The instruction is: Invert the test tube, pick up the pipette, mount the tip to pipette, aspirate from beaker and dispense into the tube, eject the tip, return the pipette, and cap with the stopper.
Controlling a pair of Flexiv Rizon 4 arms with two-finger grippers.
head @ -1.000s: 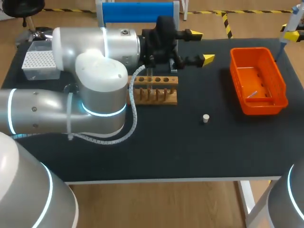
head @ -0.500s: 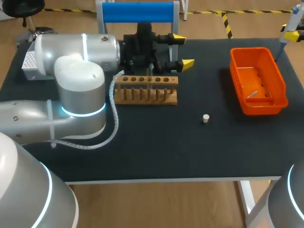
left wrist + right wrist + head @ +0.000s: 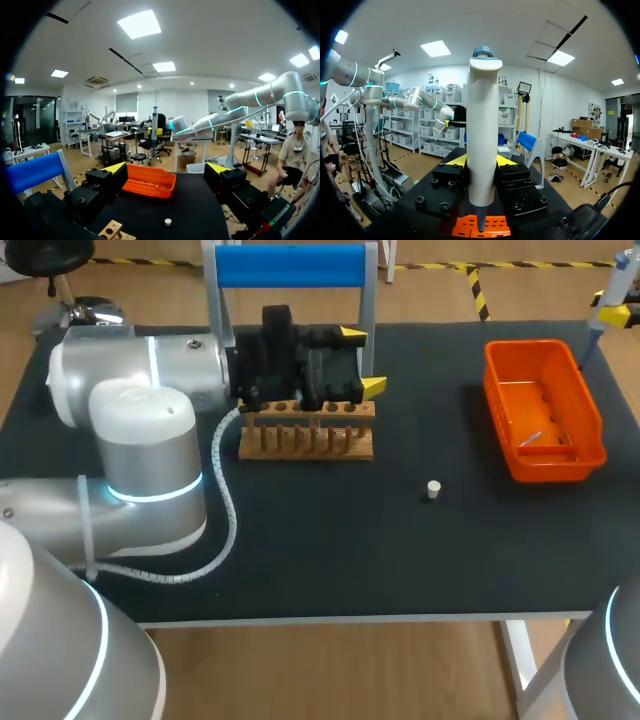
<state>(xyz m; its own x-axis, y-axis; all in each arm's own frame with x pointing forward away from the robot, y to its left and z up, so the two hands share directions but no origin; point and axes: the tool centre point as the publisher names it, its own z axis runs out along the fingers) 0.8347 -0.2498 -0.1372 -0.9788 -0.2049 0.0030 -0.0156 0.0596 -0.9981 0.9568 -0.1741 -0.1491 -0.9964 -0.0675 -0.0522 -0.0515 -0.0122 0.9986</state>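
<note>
**A:** What has moved?

**B:** Nearest us, nothing. The stopper (image 3: 433,489) lies alone on the worktop (image 3: 420,560), as before. Behind it, the left gripper (image 3: 362,362) has drawn back toward its own side and now hangs over the wooden rack (image 3: 308,430), jaws apart, nothing between them.

**A:** And the pipette?

**B:** Far right corner, unchanged. The right gripper (image 3: 481,160) has its jaws clamped on the pipette (image 3: 482,125), near the orange bin (image 3: 590,410).

**A:** Meaning?

**B:** I'd judge the left arm is clearing out. Returning the pipette and capping look still undone. I can't make out the tube in the rack.
</note>
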